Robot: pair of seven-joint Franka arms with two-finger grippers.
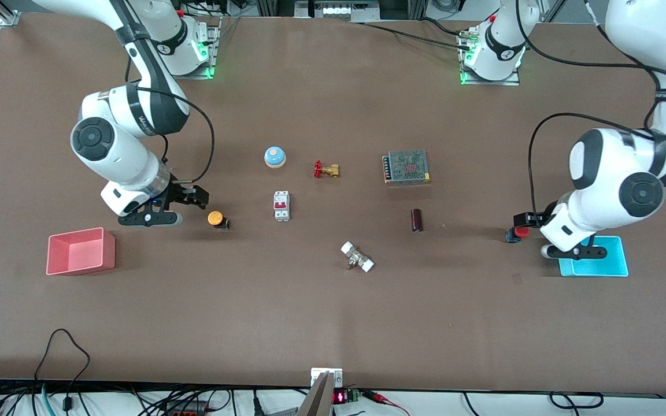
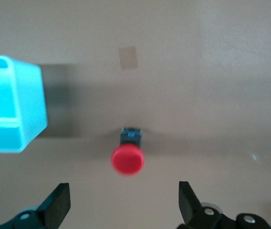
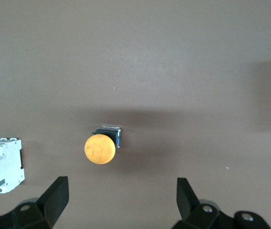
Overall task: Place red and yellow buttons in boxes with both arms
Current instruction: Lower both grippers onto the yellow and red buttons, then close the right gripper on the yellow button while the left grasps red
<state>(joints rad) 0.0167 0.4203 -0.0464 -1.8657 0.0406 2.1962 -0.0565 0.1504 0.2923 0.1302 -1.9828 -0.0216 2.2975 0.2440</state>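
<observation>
From the front view, we are looking at the right tool (image 1: 189, 196) sitting high over the bench (image 1: 333, 323), just beside the yellow button (image 1: 216, 219), with the pink box (image 1: 81, 251) near it toward the right arm's end and nearer the camera. The left tool (image 1: 521, 225) is hanging well above the red button (image 1: 516, 233), which is lying just beside the cyan box (image 1: 593, 257). Each arm is working its own end, so each button is falling to the arm nearest it.

In the left wrist view, the left tool (image 2: 124, 202) is standing wide apart, and the red button (image 2: 128, 156) is lying ahead of the gap, roughly centred, cap toward the camera and black body pointing away, the cyan box (image 2: 11, 105) off to one side.

In the right wrist view, the right tool (image 3: 122, 198) is likewise spread apart, and the yellow button (image 3: 101, 147) is lying ahead, slightly off centre toward the white breaker (image 3: 1, 165). We are judging that each tool needs an advance before closing.
</observation>
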